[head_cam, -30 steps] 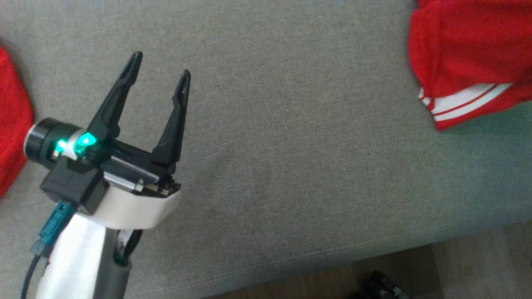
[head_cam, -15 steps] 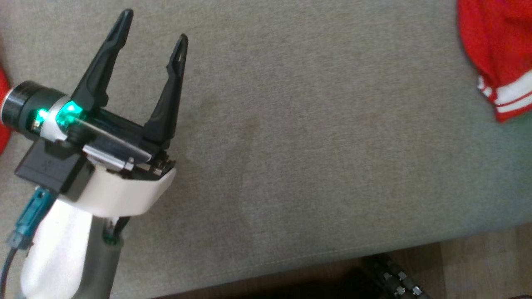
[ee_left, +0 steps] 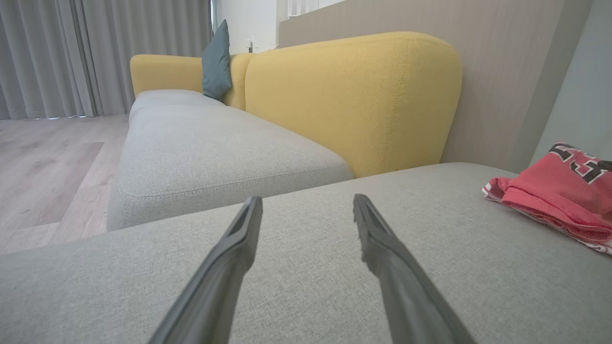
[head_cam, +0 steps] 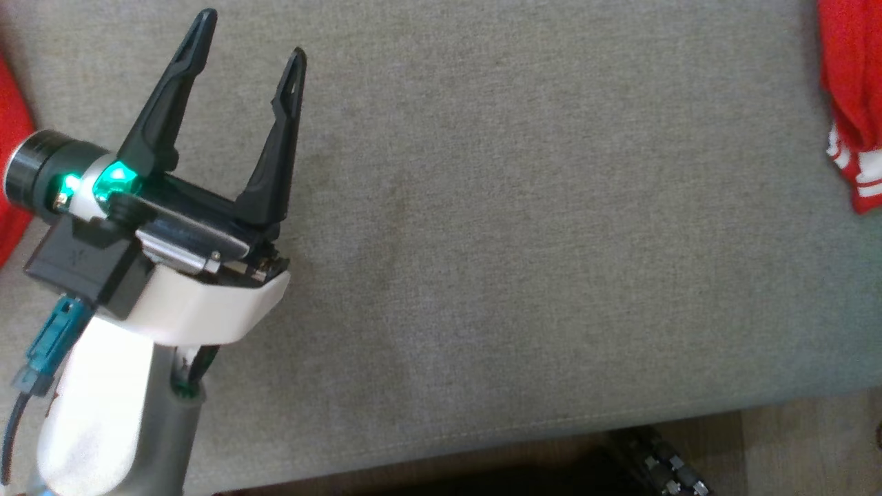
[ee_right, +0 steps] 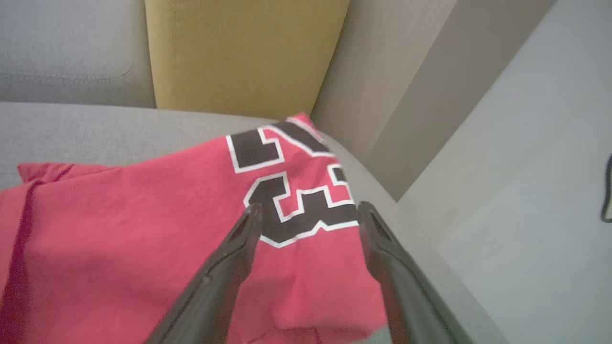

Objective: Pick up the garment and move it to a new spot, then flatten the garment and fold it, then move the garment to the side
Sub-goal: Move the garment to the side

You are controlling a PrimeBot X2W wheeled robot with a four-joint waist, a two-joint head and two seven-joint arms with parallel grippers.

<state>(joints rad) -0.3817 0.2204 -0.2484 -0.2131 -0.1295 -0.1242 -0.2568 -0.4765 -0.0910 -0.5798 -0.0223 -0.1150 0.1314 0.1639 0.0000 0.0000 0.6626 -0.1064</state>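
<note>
The garment (head_cam: pixel 853 103) is red with white stripes and lies folded on the grey sofa seat (head_cam: pixel 524 262), at the head view's right edge. My left gripper (head_cam: pixel 252 38) hovers open over bare seat far to its left, holding nothing. In the left wrist view the left gripper (ee_left: pixel 307 200) points across the seat, with the garment (ee_left: pixel 564 196) off to the right. In the right wrist view my right gripper (ee_right: pixel 310 208) stands open just above the garment (ee_right: pixel 143 229), over its black and white numerals. Nothing sits between the fingers.
Another patch of red fabric (head_cam: pixel 10 179) shows at the head view's left edge. A yellow backrest (ee_left: pixel 354 100) and a teal cushion (ee_left: pixel 216 59) stand behind the seat. Wooden floor (ee_left: pixel 43 162) lies beyond. The seat's front edge (head_cam: pixel 482 434) runs along the bottom.
The garment has moved to the view's right edge. My left gripper stays open and sits a little higher in the view.
</note>
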